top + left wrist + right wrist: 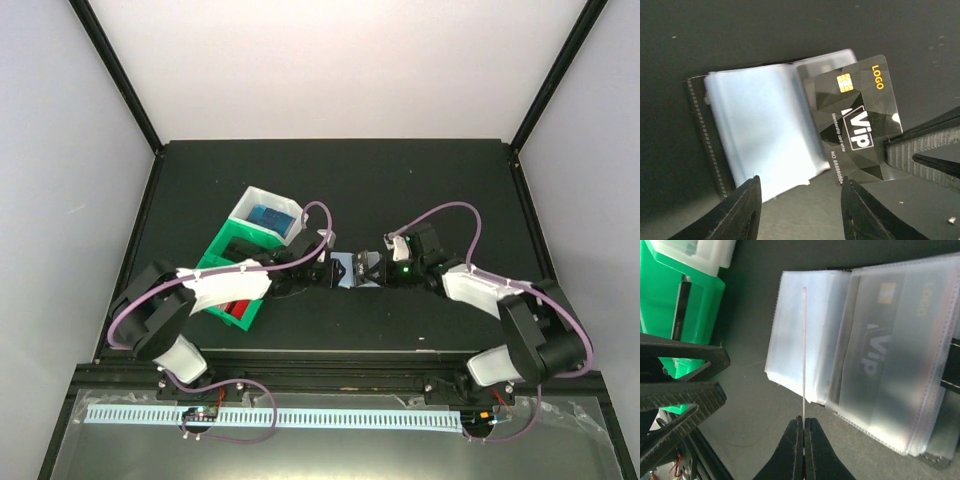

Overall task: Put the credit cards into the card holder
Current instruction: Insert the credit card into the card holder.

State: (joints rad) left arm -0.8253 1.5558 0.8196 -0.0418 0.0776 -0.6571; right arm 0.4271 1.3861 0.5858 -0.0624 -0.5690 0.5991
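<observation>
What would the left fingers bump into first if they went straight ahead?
Probably the card holder: its open light blue pockets lie right ahead of the left fingers, the black card further right. Depth is unclear.

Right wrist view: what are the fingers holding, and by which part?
The right gripper pinches the black Vip card by the end away from its chip.

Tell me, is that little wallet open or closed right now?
Open: the card holder lies spread flat, pale pockets facing up, while the right tool holds a black card over one side.
</observation>
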